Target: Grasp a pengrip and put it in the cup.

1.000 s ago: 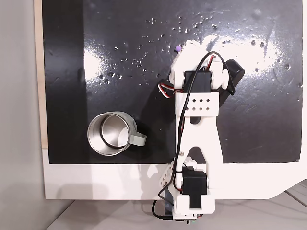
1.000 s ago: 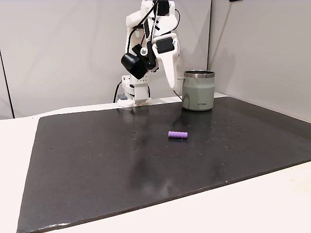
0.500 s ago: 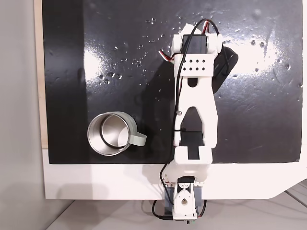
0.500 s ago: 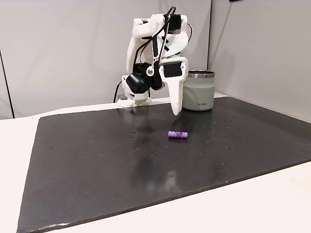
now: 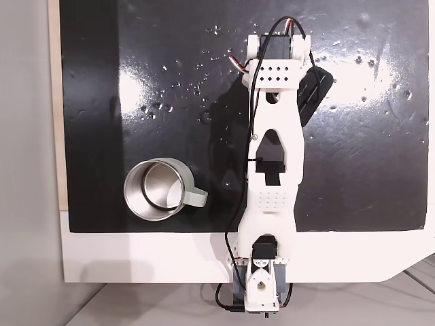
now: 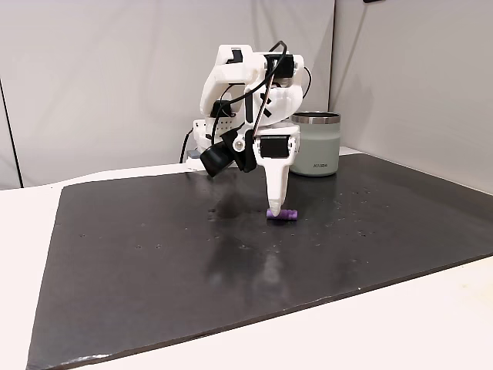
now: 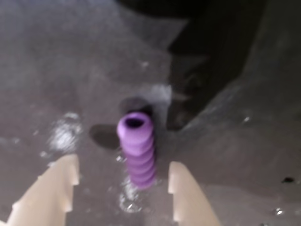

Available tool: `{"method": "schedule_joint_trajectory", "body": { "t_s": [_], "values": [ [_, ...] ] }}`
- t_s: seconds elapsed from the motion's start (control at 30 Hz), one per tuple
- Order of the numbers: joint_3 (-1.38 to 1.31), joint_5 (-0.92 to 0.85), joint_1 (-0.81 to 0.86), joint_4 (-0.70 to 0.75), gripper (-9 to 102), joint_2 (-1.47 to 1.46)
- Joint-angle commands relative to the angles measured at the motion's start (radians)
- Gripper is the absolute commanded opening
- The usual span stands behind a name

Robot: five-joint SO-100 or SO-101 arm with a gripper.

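Pengrip: ribbed lilac tube, lying flat on black mat, hollow end facing wrist camera. In a fixed view, lies mid-mat, partly hidden behind white fingertip. Sits between two cream fingers, gaps visible on both sides, no contact seen.

Gripper: jaws spread apart, straddling pengrip, holding nothing. Tips down at mat level, one finger just in front of pengrip in a fixed view.

Arm: stretched out long across mat from base at near edge in a fixed view, wrist bent down.

Cup: steel mug, upright, open rim, pale green handle pointing right in a fixed view; well apart from pengrip. In the other fixed view, stands at mat's far side, behind arm.

Mat glossy, speckled with small glints.
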Motion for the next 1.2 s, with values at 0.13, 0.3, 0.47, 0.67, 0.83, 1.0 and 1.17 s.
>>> {"method": "schedule_joint_trajectory", "body": {
  "t_s": [0.13,0.3,0.47,0.67,0.83,1.0,1.17],
  "values": [
    [-0.232,-0.003,0.026,0.086,20,-0.114],
    [-0.273,-0.020,0.023,0.092,18,-0.158],
    [-0.330,-0.052,0.012,0.104,16,-0.213],
    [-0.357,-0.071,0.015,0.138,6,-0.256],
    [-0.357,-0.098,0.018,0.158,0,-0.221],
    [-0.250,-0.095,0.017,0.178,0,-0.038],
    [-0.084,-0.104,0.003,0.178,0,0.276]
  ]
}}
